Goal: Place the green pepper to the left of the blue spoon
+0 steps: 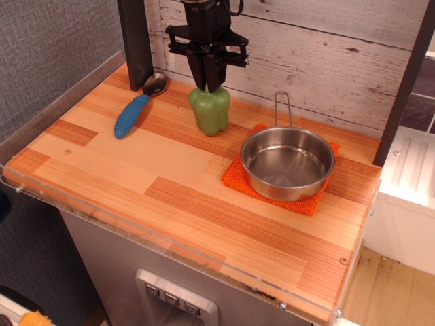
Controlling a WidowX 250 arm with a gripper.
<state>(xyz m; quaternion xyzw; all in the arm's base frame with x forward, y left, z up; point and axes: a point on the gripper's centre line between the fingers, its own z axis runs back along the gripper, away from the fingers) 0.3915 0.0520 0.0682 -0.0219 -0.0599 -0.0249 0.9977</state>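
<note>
One green pepper (210, 112), one blue spoon (138, 106), one pan (287, 163), one orange mat (309, 202).

Black claw (208, 85) apparently pinching green pepper (210, 111) stem, blue spoon (138, 106) to its left, steel pan (288, 164) on orange mat (321, 198)

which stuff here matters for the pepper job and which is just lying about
In the job: glossy green toy bell pepper; blue-handled silver-bowled spoon; black gripper shut on the pepper's stem.
Lying about: round steel pan; orange woven mat.
</note>
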